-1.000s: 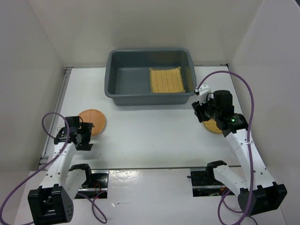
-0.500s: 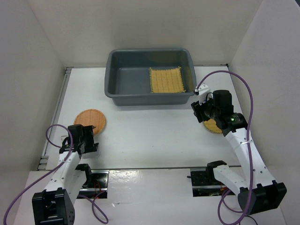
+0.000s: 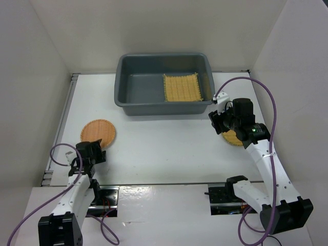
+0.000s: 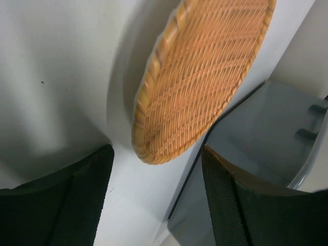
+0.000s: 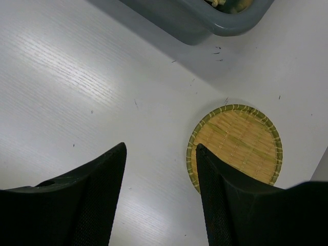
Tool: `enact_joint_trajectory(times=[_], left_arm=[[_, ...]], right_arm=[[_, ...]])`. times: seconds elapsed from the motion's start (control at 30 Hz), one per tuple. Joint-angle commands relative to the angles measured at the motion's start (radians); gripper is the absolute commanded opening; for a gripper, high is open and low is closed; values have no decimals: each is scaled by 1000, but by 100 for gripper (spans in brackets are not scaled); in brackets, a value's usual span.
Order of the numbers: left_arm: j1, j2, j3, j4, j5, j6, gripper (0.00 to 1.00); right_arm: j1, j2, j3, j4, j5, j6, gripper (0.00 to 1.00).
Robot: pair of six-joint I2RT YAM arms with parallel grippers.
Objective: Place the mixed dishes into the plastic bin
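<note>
Closing in to grip, the left claw (image 3: 91, 152) sits wide and empty, by the near edge of the orange disc (image 3: 98, 131) on the table (image 3: 164, 146). The right claw (image 5: 161, 164), also spread, hovers by the pale disc (image 5: 234, 146). Only the square mat (image 3: 181, 87) lies in the bin (image 3: 154, 107), so two pieces remain.

An orange-brown round woven disc (image 4: 202, 77) lies on a white table (image 4: 61, 66) and fills the upper middle of the view, its raised coiled rim facing the camera. Below it, the left hand (image 4: 156, 169) shows two dark fingers (image 4: 77, 200) spread wide at the bottom corners, nothing between them. The disc's near edge sits just beyond the gap. A smooth grey surface (image 4: 266, 138), hard to identify, rises behind the right-side finger.
</note>
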Motion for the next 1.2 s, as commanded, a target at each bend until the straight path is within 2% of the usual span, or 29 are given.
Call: enact_joint_trajectory(times=[0.0, 0.07, 0.2, 0.27, 0.3, 0.37, 0.5, 0.6, 0.67, 0.7, 0.8, 0.83, 0.93, 0.97, 1.03, 1.17], left_arm=[[-3, -11, -32, 95, -78, -7, 73], [-3, 3, -43, 142, -87, -7, 69], [-3, 102, 12, 162, -109, 26, 69], [-3, 147, 46, 162, -109, 35, 73], [-3, 185, 46, 162, -99, 35, 81], [-3, 219, 46, 188, -99, 35, 89], [-3, 363, 69, 257, -87, 78, 90], [-3, 440, 110, 268, -63, 99, 86], [6, 449, 110, 300, -32, 99, 77], [6, 449, 100, 310, -23, 89, 68], [6, 458, 89, 336, -23, 89, 60], [6, 458, 89, 336, -23, 102, 48], [6, 458, 78, 337, -32, 102, 23], [6, 458, 78, 325, -32, 102, 10], [6, 447, 78, 302, -42, 112, 5], [15, 370, 87, 255, -52, 144, 0]], right_arm=[[-6, 4, 1, 14, 3, -5, 62], [-6, 4, 1, 14, 3, -5, 64], [-6, 4, 1, 14, 3, -5, 64], [-6, 4, 1, 14, 3, -5, 64], [-6, 4, 1, 14, 3, -5, 64], [-6, 4, 1, 14, 3, -5, 64], [-6, 4, 1, 14, 3, -5, 64], [-6, 4, 1, 14, 3, -5, 65], [-6, 4, 1, 14, 3, -5, 65], [-6, 4, 1, 14, 3, -5, 65], [-6, 4, 1, 14, 3, -5, 65], [-6, 4, 1, 14, 3, -5, 65], [-6, 4, 1, 14, 3, -5, 65], [-6, 13, 1, 14, 3, -5, 65], [-6, 13, 1, 14, 3, -5, 65], [-6, 13, 1, 14, 3, -5, 65]])
